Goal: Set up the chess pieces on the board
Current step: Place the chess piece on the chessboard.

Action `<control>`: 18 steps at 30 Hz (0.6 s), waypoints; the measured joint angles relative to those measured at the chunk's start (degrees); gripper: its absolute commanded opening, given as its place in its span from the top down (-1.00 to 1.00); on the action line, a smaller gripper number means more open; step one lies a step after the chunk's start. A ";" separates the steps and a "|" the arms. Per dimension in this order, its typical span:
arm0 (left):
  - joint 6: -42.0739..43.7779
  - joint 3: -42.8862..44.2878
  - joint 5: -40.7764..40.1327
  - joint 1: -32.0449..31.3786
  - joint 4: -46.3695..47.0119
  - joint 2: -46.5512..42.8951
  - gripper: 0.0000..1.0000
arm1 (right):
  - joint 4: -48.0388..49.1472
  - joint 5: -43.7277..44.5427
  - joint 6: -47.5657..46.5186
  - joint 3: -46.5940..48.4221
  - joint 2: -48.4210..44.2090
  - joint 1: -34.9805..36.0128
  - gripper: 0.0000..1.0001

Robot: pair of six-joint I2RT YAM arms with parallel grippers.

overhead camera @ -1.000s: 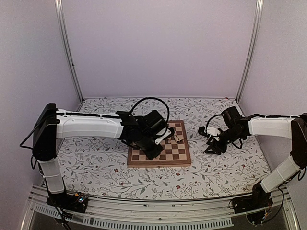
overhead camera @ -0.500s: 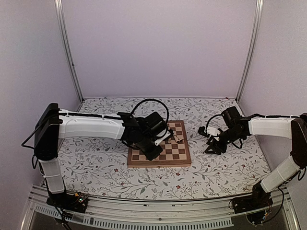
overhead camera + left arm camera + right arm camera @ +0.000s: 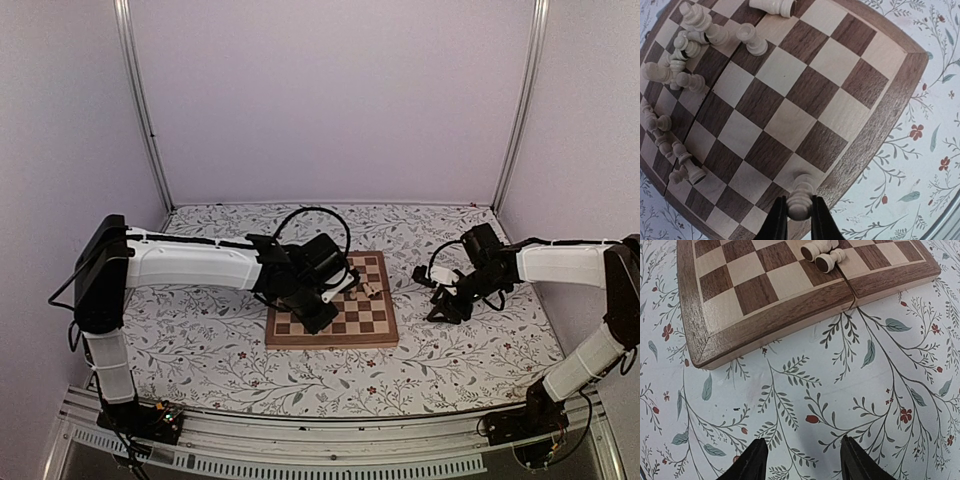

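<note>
The board (image 3: 365, 320) lies mid-table, and shows in the left wrist view (image 3: 805, 90) and the right wrist view (image 3: 760, 275). My left gripper (image 3: 799, 220) is shut on a pale chess piece (image 3: 801, 197), held upright over a cream square at the board's near edge. Several other pale pieces (image 3: 685, 45) lie toppled in a heap on the far side of the board, one apart (image 3: 772, 6). Two lying pieces (image 3: 822, 252) show in the right wrist view. My right gripper (image 3: 802, 460) is open and empty over the floral cover, right of the board (image 3: 445, 305).
The floral-patterned table cover (image 3: 450, 350) surrounds the board. Purple walls and two metal posts (image 3: 145, 110) bound the back. My left arm (image 3: 200, 265) stretches across the board's left half.
My left gripper with the piece has shifted only slightly over the board. My right arm has hardly moved.
</note>
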 measured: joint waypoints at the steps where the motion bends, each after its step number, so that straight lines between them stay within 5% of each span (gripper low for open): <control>1: 0.02 0.00 0.00 0.04 0.00 0.11 0.66 | -0.04 0.00 0.00 0.00 0.09 0.00 -0.04; 11: 0.15 0.02 0.28 0.11 -0.26 0.59 0.10 | -0.22 -0.24 -0.02 0.00 0.50 0.00 -0.04; 18: 0.07 3.58 -0.83 0.20 -1.57 0.00 0.02 | -0.28 -0.33 -0.04 0.00 0.50 0.00 -0.04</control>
